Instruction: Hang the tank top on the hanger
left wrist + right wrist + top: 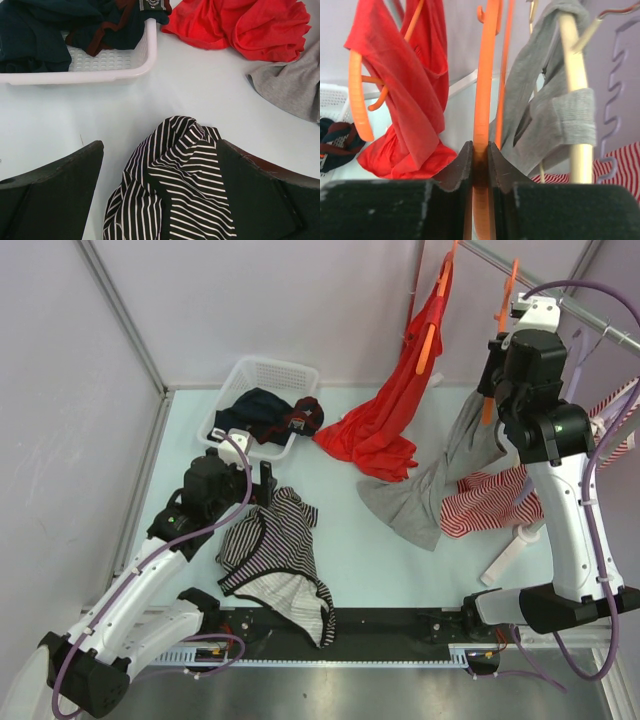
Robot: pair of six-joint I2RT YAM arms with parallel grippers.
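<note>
The black-and-white striped tank top [280,550] lies crumpled on the table near the front. My left gripper [266,482] is well above its far end. In the left wrist view the gripper [160,192] is open, with nothing between the wide-apart jaws. My right gripper [500,355] is raised at the rail at the back right. In the right wrist view it [480,152] is shut on the bare orange hanger [485,75], which also shows in the top view [509,288].
A white basket [292,373] of dark clothes stands at the back left. A red garment [385,420] hangs on a second orange hanger [428,345]. A grey garment [430,495] and a red-and-white striped garment [495,502] trail onto the table by the right arm. A lilac hanger [620,65] hangs at the far right.
</note>
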